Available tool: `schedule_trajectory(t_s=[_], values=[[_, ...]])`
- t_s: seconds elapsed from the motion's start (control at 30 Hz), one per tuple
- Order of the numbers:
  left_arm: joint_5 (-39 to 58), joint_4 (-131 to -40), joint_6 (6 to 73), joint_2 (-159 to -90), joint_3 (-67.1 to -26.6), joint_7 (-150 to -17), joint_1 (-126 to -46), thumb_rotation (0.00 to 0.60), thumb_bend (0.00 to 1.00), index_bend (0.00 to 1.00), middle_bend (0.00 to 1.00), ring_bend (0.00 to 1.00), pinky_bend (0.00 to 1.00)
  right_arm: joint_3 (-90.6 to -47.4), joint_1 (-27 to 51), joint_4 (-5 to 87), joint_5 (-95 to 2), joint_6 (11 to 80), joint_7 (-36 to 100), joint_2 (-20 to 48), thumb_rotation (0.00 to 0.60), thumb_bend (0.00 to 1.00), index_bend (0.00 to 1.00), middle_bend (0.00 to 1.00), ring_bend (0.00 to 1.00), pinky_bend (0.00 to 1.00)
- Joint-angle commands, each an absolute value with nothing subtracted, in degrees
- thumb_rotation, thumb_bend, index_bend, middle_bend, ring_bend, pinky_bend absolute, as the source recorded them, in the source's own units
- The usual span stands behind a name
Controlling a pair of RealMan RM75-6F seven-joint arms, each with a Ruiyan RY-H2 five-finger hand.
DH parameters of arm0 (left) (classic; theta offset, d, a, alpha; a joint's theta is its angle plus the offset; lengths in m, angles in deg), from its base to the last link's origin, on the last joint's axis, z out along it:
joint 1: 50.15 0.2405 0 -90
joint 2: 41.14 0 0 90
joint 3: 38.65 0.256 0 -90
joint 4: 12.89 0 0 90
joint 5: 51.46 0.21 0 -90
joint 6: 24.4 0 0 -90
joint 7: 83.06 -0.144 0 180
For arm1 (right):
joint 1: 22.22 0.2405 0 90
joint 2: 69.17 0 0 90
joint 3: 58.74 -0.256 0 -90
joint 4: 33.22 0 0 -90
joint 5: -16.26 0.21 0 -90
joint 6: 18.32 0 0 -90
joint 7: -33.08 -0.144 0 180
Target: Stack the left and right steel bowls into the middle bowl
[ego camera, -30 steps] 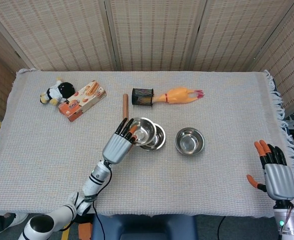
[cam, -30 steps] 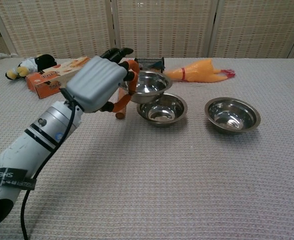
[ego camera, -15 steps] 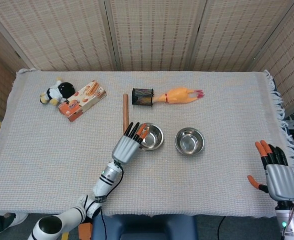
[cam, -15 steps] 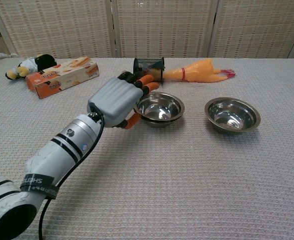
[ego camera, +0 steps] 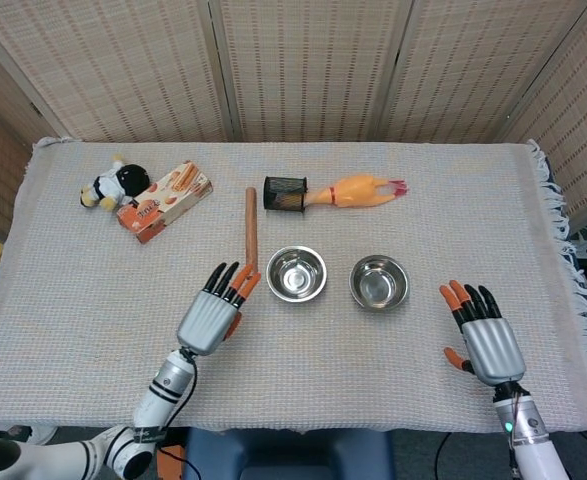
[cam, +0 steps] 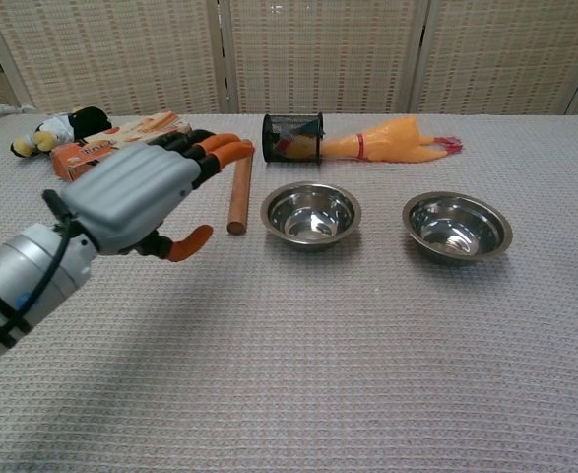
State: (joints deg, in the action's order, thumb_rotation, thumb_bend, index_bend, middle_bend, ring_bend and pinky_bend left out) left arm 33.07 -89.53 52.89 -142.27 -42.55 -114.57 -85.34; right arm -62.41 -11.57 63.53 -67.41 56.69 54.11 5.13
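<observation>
1. The left hand (ego camera: 213, 311) is up off the counter (ego camera: 73, 290) with its fingers spread out. It holds nothing.
2. In the chest view the left hand (cam: 141, 196) is near the camera and looks big. It is to the left of the bowls and does not touch them.
3. The right hand (ego camera: 481, 337) is low on the right side of the counter. Its fingers are spread too, and it holds nothing.
4. The right hand shows only in the head view.
5. The middle bowl (ego camera: 296, 274) sits near the middle of the counter. Another bowl sits inside it.
6. In the chest view the middle bowl (cam: 310, 213) is shiny and stands the right way up.
7. The right bowl (ego camera: 379, 282) sits just beside the middle bowl, with a small gap between them. It is also the right way up (cam: 457, 226).
8. A brown wooden stick (ego camera: 251, 228) lies to the left of the middle bowl.
9. Behind the bowls, a black mesh cup (ego camera: 284, 193) lies on its side next to a rubber chicken (ego camera: 358, 190).
10. Far back on the left are an orange snack box (ego camera: 164, 200) and a small plush toy (ego camera: 116, 185).
</observation>
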Motion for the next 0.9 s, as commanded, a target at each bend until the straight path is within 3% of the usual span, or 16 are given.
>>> schedule_trajectory(t_s=[0.03,0.23,0.47,0.57,0.67,0.8,0.9], values=[[33.2,-95.2,58.8,-134.8,-38.7,-116.2,-78.6,0.6,0.44,0.0,0.0,0.0,0.1,-63.6,-9.0,60.9,-67.3,54.2,56.0,8.5,0.6,0.12,0.1,0.0,0.0,0.0],[33.0,-92.9,67.9,-127.0,-35.7,-105.4,-68.9,0.6,0.44,0.0,0.0,0.0,0.09,-66.8,-1.4,49.6,-62.8,45.3,56.4,19.5,0.6,0.15,0.3,0.0,0.0,0.0],[33.2,-91.2,71.0,-124.3,-37.0,-98.5,-64.9,0.6,0.43,0.0,0.0,0.0,0.08,-68.1,3.0,37.9,-61.8,43.3,56.1,28.3,0.6,0.19,0.39,0.0,0.0,0.0],[33.2,-90.8,71.1,-123.7,-37.7,-97.0,-64.2,0.6,0.44,0.0,0.0,0.0,0.08,-68.5,4.3,34.7,-62.4,43.7,55.0,30.6,0.6,0.23,0.43,0.0,0.0,0.0],[33.0,-90.1,70.4,-123.3,-38.3,-95.9,-63.7,0.6,0.44,0.0,0.0,0.0,0.08,-68.9,5.3,31.6,-63.2,44.9,53.6,33.0,0.6,0.3,0.55,0.01,0.0,0.0],[32.5,-89.2,69.6,-123.3,-39.0,-94.8,-63.1,0.6,0.44,0.0,0.0,0.0,0.08,-69.0,6.4,27.4,-64.6,47.1,52.7,35.9,0.6,0.38,0.72,0.08,0.0,0.01],[32.8,-89.0,69.7,-123.1,-39.5,-94.1,-62.6,0.6,0.44,0.0,0.0,0.0,0.08,-68.8,6.6,26.4,-67.1,51.2,51.0,37.0,0.6,0.4,0.79,0.12,0.0,0.03]])
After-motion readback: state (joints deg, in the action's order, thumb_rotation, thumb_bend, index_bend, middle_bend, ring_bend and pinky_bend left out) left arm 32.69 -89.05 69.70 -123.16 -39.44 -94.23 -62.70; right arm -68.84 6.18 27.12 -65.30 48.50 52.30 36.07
